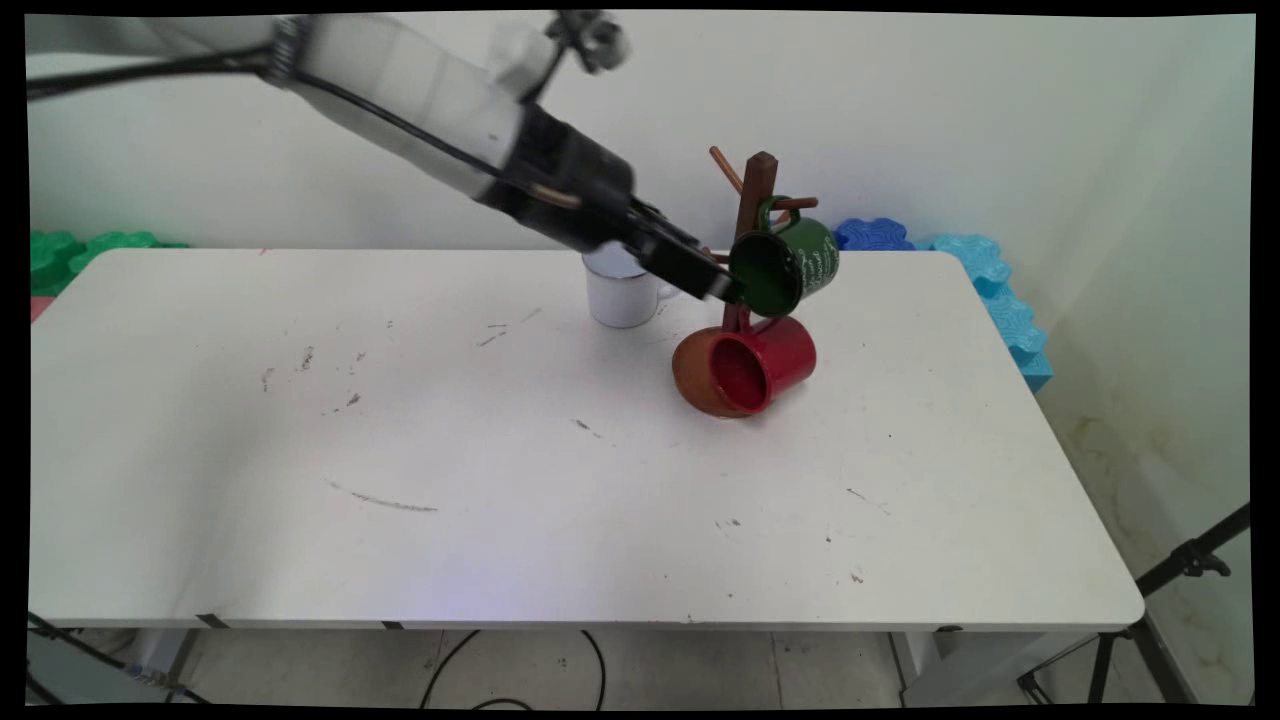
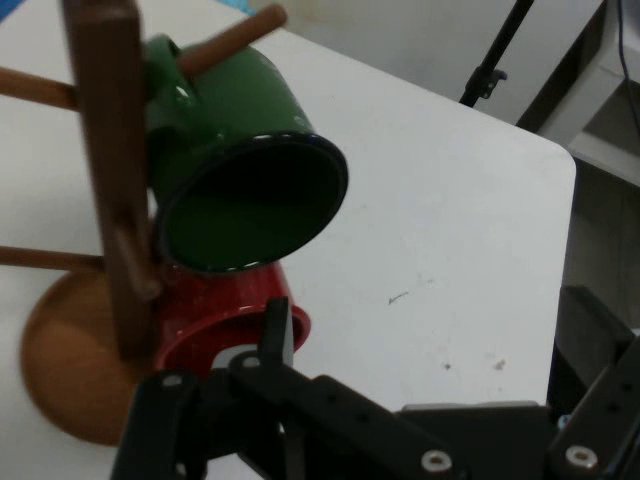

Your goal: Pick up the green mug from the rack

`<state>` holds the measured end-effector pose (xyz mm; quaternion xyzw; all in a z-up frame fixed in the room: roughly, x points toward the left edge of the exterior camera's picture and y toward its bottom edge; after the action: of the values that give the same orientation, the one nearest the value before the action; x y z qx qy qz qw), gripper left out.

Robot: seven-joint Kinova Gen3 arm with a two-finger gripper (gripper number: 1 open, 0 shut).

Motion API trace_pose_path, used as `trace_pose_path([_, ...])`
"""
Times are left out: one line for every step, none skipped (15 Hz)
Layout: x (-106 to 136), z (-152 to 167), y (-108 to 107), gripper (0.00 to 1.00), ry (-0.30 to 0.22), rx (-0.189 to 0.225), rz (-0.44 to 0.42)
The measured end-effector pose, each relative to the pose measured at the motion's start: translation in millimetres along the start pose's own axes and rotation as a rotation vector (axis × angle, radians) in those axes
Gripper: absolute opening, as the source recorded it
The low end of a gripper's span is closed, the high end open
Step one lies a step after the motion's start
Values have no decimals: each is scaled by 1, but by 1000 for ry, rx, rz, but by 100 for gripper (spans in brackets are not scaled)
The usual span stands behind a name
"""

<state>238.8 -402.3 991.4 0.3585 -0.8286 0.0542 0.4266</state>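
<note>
A wooden mug tree (image 1: pixel 757 195) (image 2: pixel 105 180) stands at the table's back middle on a round brown base (image 1: pixel 692 378). A dark green mug (image 1: pixel 790 265) (image 2: pixel 250 190) hangs by its handle on an upper peg, mouth tilted toward me. A red mug (image 1: pixel 762 365) (image 2: pixel 215 310) hangs by its handle on a lower peg, just over the base. My gripper (image 1: pixel 718 285) (image 2: pixel 430 340) is open, its tips just left of the green mug's rim, holding nothing. One finger (image 2: pixel 275 330) stands just under the green mug's rim, in front of the red mug.
A white mug (image 1: pixel 620 295) stands upright behind my arm, left of the tree. Blue foam blocks (image 1: pixel 985 270) line the table's far right edge and green ones (image 1: pixel 90 250) the far left. A black tripod (image 1: pixel 1180 570) stands off the right corner of the table (image 1: pixel 500 450).
</note>
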Motion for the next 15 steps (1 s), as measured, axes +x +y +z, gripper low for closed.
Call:
trace_pose_path([0, 7, 5, 100, 3, 10, -13])
trace_pose_path([-2, 17, 14, 100, 6, 27, -34])
trace_pose_path([-3, 25, 20, 100, 11, 38, -47])
trace_pose_path([-5, 33, 26, 100, 19, 48, -59])
trace_pose_path([-7, 41, 32, 100, 26, 58, -69])
trace_pose_path([-9, 49, 37, 100, 33, 67, -79])
trace_pose_path([-10, 55, 40, 100, 40, 75, -85])
trace_pose_path([-12, 62, 44, 100, 49, 84, -91])
trace_pose_path([-12, 69, 47, 100, 59, 91, -95])
trace_pose_path([-13, 73, 49, 100, 66, 96, -99])
trace_pose_path([-13, 78, 50, 100, 73, 102, -102])
trace_pose_path([-13, 82, 51, 100, 79, 107, -105])
trace_pose_path([-14, 87, 53, 100, 88, 114, -107])
trace_pose_path([-15, 92, 54, 100, 96, 123, -109])
trace_pose_path([-15, 96, 55, 100, 102, 132, -110])
